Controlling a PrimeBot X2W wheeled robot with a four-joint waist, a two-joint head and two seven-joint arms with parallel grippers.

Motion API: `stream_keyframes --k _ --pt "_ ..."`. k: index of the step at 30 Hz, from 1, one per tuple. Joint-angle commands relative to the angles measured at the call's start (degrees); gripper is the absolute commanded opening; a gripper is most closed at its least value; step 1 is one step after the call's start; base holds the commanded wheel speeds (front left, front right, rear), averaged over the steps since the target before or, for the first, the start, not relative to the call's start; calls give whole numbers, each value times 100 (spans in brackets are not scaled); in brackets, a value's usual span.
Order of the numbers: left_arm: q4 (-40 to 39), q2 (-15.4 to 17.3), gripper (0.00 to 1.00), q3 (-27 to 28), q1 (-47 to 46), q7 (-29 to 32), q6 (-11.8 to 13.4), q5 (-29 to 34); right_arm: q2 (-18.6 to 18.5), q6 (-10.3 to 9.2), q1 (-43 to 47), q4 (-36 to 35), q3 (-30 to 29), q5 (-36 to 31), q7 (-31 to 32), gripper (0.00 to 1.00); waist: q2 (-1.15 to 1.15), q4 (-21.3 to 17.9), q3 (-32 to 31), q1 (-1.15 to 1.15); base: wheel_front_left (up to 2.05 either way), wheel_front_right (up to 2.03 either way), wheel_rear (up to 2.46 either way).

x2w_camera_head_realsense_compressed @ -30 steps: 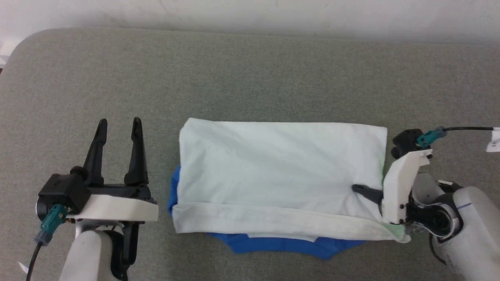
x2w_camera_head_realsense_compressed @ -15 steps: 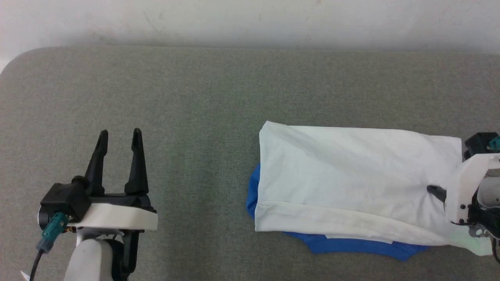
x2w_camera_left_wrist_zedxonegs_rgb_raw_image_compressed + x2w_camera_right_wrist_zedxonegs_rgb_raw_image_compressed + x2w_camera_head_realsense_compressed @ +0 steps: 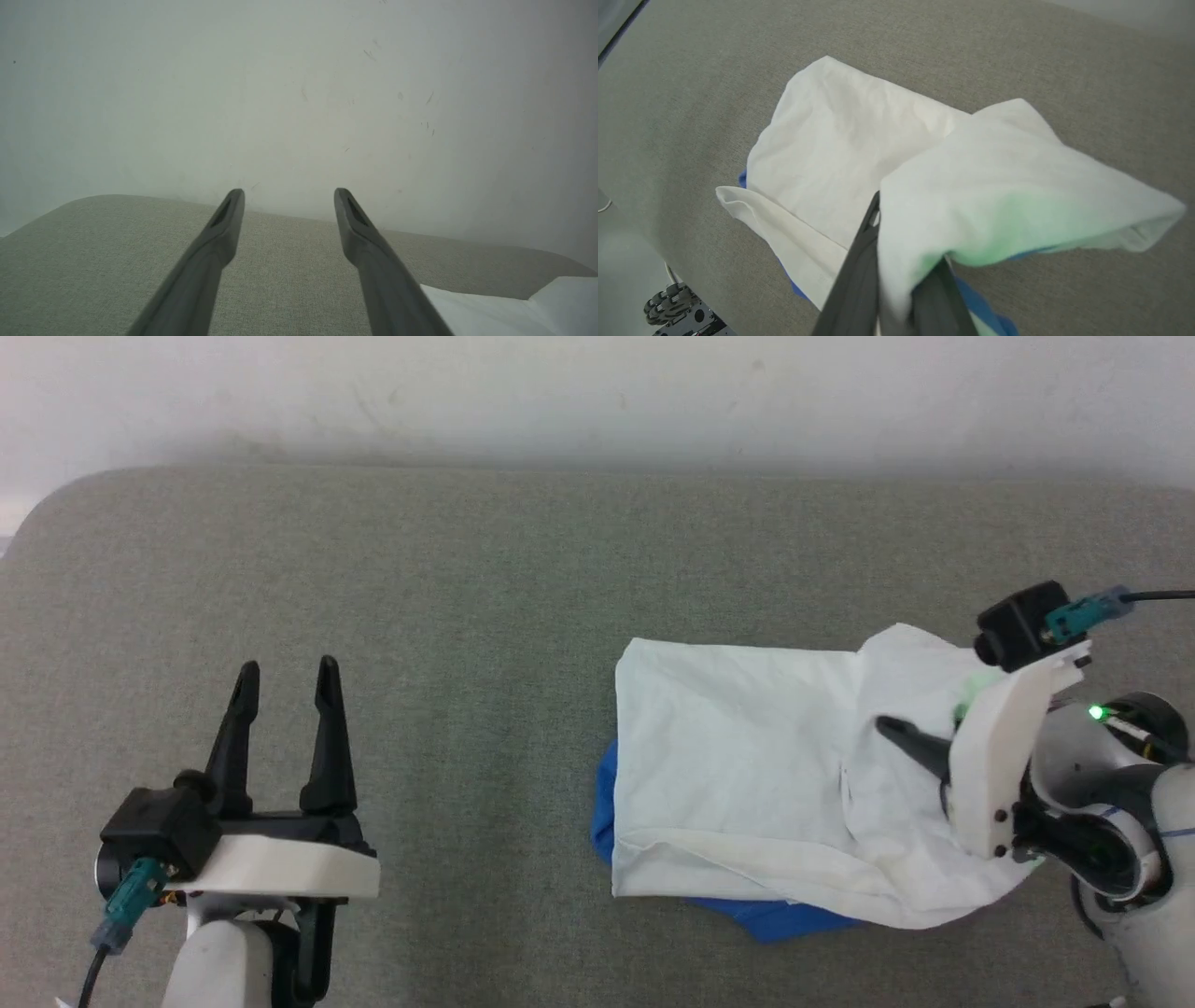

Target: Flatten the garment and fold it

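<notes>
The garment [image 3: 738, 775] lies folded into a long white band on the right half of the grey table, with blue sleeve cloth [image 3: 775, 919] peeking out along its near edge and left end. My right gripper [image 3: 892, 730] is shut on the garment's right end and holds it lifted and doubled back over the rest. In the right wrist view the raised white flap [image 3: 1017, 186] is pinched between my right gripper's two fingers. My left gripper [image 3: 287, 674] stands open and holds nothing at the lower left, well apart from the cloth. Its two fingers [image 3: 224, 224] frame bare table and wall.
The grey padded table [image 3: 420, 597] runs back to a white wall [image 3: 597, 392] and has a rounded far-left corner. A corner of the white cloth [image 3: 514, 308] shows at the lower right of the left wrist view. A wheeled base [image 3: 672, 308] sits below the table edge.
The head camera has shifted, so the whole picture moved. My right gripper has raised the garment's right end and carried it left over the body, shortening the band. The left gripper stays open and still.
</notes>
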Motion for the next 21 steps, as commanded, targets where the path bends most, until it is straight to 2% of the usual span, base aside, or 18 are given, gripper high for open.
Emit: stream_keyframes --k 1,9,21 --pt "-17 -24 100 15 10 -27 -37 60 83 -11 -63 -51 70 15 5 0 0 42 24 0 0 0 0" --pt "11 -106 100 2 -81 -27 -104 78 535 -11 -442 228 805 -16 -139 0 0 285 160 0 0 0 0" --pt "39 -216 100 -5 -215 -27 -179 96 846 -11 -903 1609 1525 -363 -744 0 0 593 418 0 0 0 0"
